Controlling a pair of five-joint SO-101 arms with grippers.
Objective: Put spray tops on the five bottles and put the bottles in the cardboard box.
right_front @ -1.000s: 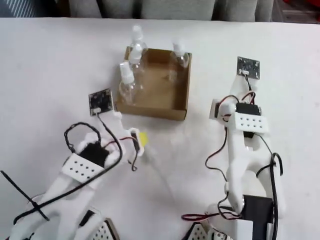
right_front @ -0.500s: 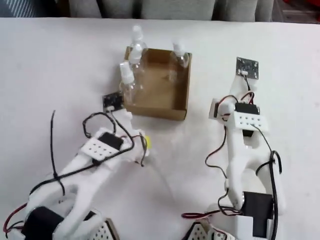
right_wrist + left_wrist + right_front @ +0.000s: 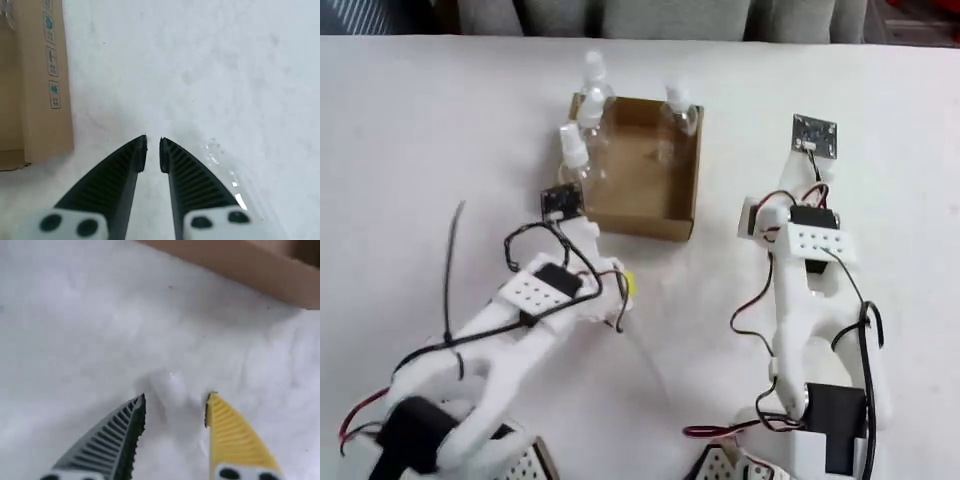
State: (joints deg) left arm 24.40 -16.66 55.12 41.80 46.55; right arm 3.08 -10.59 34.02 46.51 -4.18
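Observation:
The cardboard box (image 3: pixel 632 222) sits mid-table, and its wall also shows in the wrist views (image 3: pixel 240 262) (image 3: pixel 45 85). Several clear bottles with white spray tops stand at it. One bottle (image 3: pixel 677 112) is in the back right corner. Two bottles (image 3: pixel 576 162) (image 3: pixel 592 108) are at the left wall, inside or outside I cannot tell. Another bottle (image 3: pixel 592 72) stands behind the back left corner. My left gripper (image 3: pixel 623 290) (image 3: pixel 175 397) is open just above the table in front of the box, with a faint translucent shape (image 3: pixel 167 382) between its tips. My right gripper (image 3: pixel 153 142) is shut and empty, right of the box.
A thin, clear streak (image 3: pixel 645 350) lies on the white table between the arms, and a clear glint (image 3: pixel 222 160) shows beside my right gripper. Small circuit boards (image 3: pixel 560 200) (image 3: pixel 816 135) ride on the wrists. Loose cables hang off both arms. The far table edge runs behind the box.
My left arm has swung right and toward the box's front wall, its gripper staying low over the table. The right arm has barely shifted. The bottles and box have not moved.

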